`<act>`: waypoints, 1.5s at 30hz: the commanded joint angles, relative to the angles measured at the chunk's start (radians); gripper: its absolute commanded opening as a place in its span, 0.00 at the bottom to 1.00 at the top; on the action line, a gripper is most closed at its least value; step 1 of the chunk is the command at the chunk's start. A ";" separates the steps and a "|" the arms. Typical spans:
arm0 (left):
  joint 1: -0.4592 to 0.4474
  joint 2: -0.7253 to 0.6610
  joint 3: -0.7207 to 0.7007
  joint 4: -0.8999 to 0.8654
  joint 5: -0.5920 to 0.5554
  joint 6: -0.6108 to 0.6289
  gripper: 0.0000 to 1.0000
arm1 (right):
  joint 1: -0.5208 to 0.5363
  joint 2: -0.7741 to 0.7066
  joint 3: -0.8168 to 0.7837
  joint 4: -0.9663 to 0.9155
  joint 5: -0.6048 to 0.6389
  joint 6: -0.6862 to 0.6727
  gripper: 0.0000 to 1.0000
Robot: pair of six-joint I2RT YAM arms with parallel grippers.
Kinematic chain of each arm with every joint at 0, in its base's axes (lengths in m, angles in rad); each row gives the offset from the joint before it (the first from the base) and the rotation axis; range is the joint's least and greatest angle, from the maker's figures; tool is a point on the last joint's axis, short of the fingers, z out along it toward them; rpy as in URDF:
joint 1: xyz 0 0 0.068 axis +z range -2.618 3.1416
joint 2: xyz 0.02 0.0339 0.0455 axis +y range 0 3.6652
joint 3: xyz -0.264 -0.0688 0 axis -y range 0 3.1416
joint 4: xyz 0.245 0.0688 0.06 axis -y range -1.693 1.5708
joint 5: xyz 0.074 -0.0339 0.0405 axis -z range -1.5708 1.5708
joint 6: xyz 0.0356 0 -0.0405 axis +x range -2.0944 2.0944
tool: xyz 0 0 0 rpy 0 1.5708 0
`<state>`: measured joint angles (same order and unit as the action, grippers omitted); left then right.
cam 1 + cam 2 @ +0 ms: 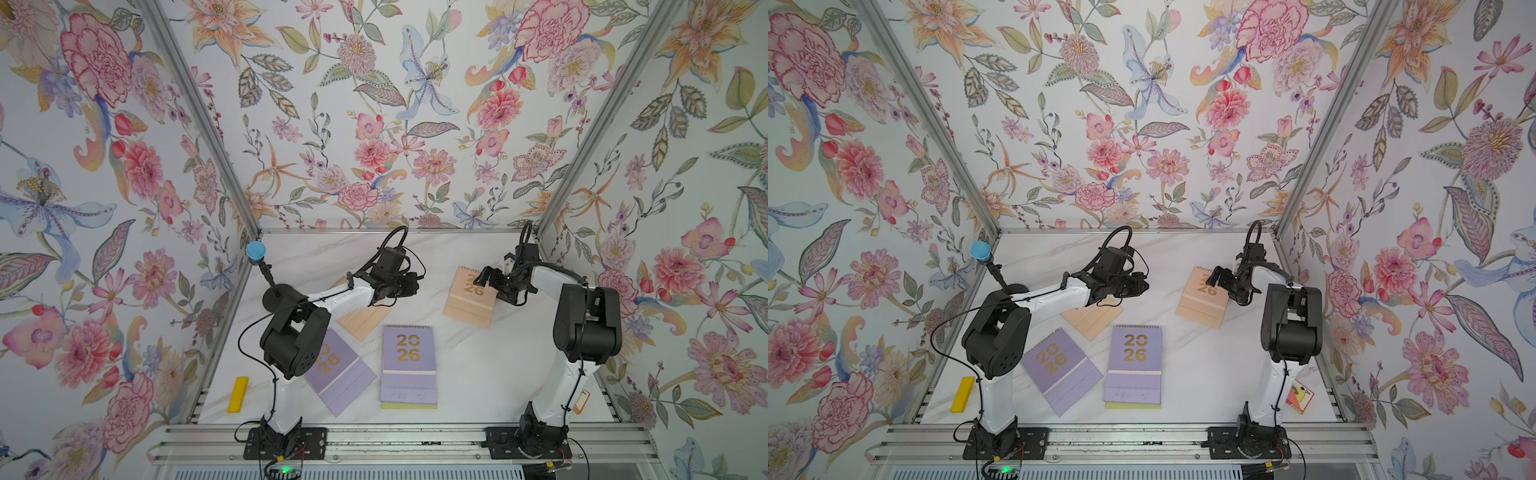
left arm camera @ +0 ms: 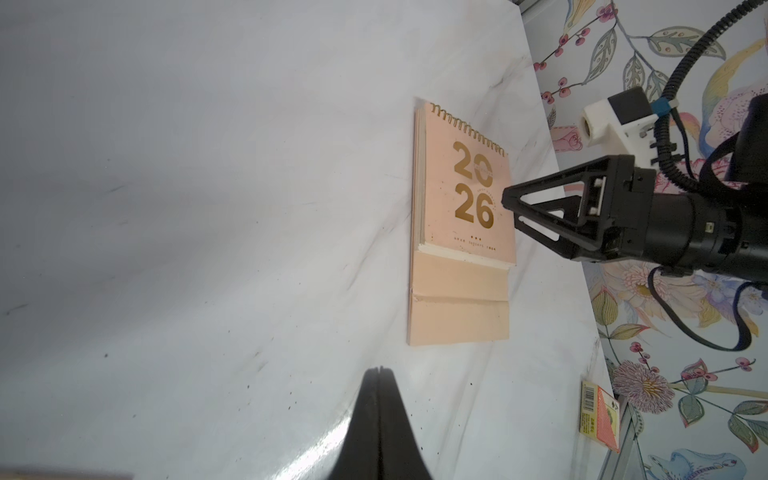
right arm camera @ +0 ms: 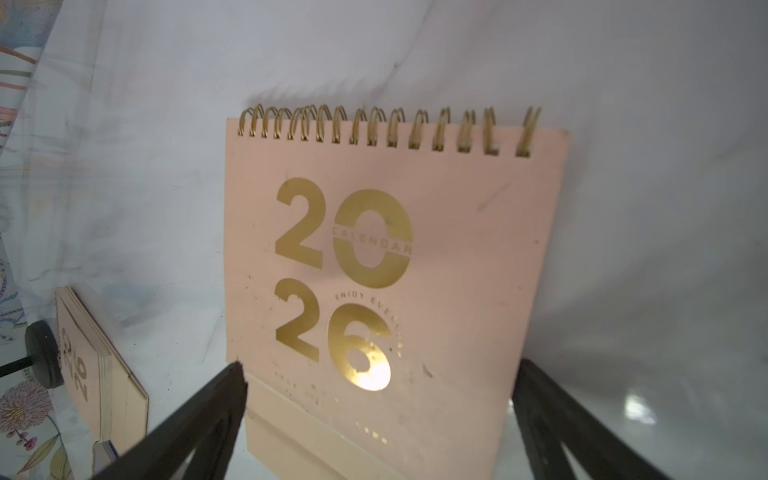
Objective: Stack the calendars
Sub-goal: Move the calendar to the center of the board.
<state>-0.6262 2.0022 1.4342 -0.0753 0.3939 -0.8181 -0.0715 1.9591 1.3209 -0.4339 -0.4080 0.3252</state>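
In both top views a flat peach spiral-bound calendar with gold "2026" print lies on the white marbled bench, close to the right edge and toward the far side. The right tool hangs over its right side. Near the middle of the near edge there is a pile: a lilac calendar on top and the edge of a yellow-green calendar showing below it. How many lie between them, I cannot tell. Just left of the pile a tilted lilac calendar lies alone, and behind it a second peach calendar is half hidden by the left arm. The left tool hovers over the middle of the bench.

In the left wrist view the left tool's fingers are pressed together and carry nothing, well apart from the peach calendar.

In the right wrist view the right tool's fingers stand wide on both sides of the peach calendar's cover and hold nothing. If they touch it, I cannot tell.

I judge that the step in hand is the grasp of this peach calendar. The next move calls for lowering, closing on the thin side edges, then carrying it to the pile.
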 commanded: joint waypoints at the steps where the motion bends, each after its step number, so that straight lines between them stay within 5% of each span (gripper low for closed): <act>1: 0.011 0.079 0.100 -0.037 0.028 0.018 0.00 | -0.016 0.023 -0.019 -0.030 0.002 0.010 0.99; 11: 0.012 0.323 0.413 -0.091 0.055 -0.015 0.00 | -0.082 0.060 0.047 -0.029 -0.023 0.019 0.99; 20: 0.014 0.461 0.577 -0.137 0.069 -0.037 0.00 | 0.014 0.170 0.143 -0.028 -0.107 0.034 1.00; 28: 0.014 0.494 0.599 -0.166 0.068 -0.032 0.00 | 0.081 0.178 0.167 -0.027 -0.127 0.069 1.00; 45: 0.021 0.449 0.484 -0.171 0.001 0.004 0.00 | 0.085 0.069 -0.037 0.027 -0.148 0.083 1.00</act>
<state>-0.6174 2.4809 1.9430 -0.2241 0.4187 -0.8333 0.0006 2.0167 1.3399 -0.3447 -0.5545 0.3828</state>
